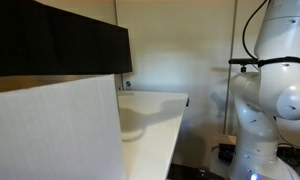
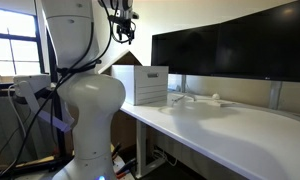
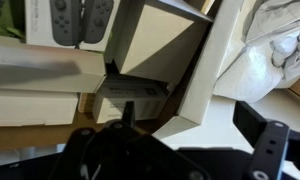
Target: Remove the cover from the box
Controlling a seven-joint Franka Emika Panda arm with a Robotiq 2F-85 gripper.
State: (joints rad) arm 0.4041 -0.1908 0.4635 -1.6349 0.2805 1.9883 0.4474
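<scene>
The box [image 2: 150, 88] is white and stands at the near end of the white table, in front of the monitors. Its top [image 2: 150, 69] is open, with cartons showing inside. In an exterior view a large white box wall [image 1: 55, 135] with a thin brown top line fills the lower left. My gripper [image 2: 121, 33] hangs high above the table, up and to the left of the box, touching nothing. In the wrist view the gripper [image 3: 190, 118] is open, with white box panels [image 3: 190, 70] below it.
Black monitors [image 2: 230, 50] run along the back of the table [image 2: 230, 125], and one monitor [image 1: 60, 40] looms over the box. Small white items [image 2: 195, 98] lie right of the box. Stacked cartons and a game-console carton [image 3: 70, 20] show in the wrist view.
</scene>
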